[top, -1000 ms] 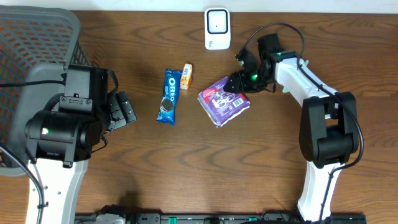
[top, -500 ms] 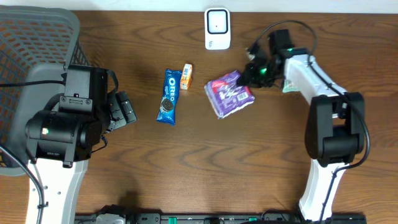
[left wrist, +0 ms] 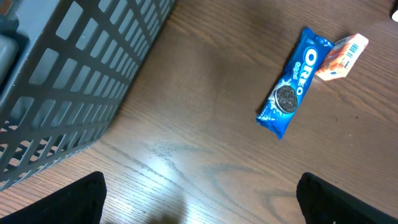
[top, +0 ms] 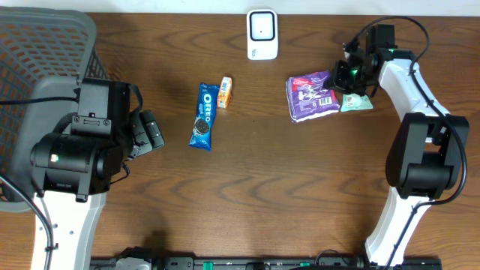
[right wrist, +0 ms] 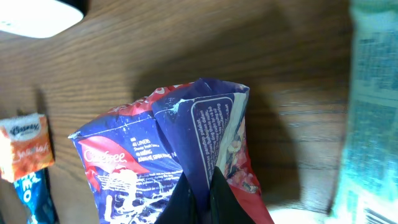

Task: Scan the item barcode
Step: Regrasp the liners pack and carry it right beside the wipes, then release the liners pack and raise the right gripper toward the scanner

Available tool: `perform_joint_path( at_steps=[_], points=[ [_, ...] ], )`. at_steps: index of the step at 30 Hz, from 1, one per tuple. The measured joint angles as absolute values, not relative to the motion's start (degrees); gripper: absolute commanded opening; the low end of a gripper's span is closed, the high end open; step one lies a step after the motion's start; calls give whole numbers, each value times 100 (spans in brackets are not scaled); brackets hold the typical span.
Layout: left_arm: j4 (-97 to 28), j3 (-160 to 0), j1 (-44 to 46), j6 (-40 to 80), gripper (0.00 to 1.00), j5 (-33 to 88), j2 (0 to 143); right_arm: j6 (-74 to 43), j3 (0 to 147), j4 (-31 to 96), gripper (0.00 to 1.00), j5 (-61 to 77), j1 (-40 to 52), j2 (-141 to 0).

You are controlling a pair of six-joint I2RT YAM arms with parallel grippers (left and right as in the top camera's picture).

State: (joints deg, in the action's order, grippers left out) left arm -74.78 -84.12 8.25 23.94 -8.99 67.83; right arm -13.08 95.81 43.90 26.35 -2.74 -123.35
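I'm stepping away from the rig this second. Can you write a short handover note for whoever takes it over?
Left gripper: open, empty, beside the basket.
Right gripper: shut on the purple bag of liners, right of the scanner.
Oreo pack and small orange box lie mid-table; teal packet beside the bag.
Done: bag gripped. To do: let go of it beside the teal packet.

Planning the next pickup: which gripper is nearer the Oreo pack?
Left. The left gripper hovers open close beside the Oreo pack; the right gripper is far on its other side, shut on the purple bag of liners.
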Motion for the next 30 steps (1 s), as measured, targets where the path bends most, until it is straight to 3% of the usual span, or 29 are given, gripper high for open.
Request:
perform_joint_path(
  at_steps=[17, 19, 23, 26, 30],
  points=[
    [-7478, -8412, 825, 2394, 98, -899, 6783, -2707, 9583, 4132, 1, 1992, -287, -12335],
    [-7478, -8412, 825, 2394, 98, -899, 6783, -2720, 9583, 4130, 7, 1944, -287, -12335],
    [-7478, -8412, 825, 2394, 98, -899, 6783, -2650, 9583, 4143, 30, 1907, -287, -12335],
    [-7478, -8412, 825, 2394, 98, -897, 6783, -2475, 9605, 4250, 37, 1887, -287, -12335],
    [-7481, -8412, 825, 2394, 98, -899, 6783, -2204, 10001, 4945, 39, 1857, -287, -12335]
  ],
)
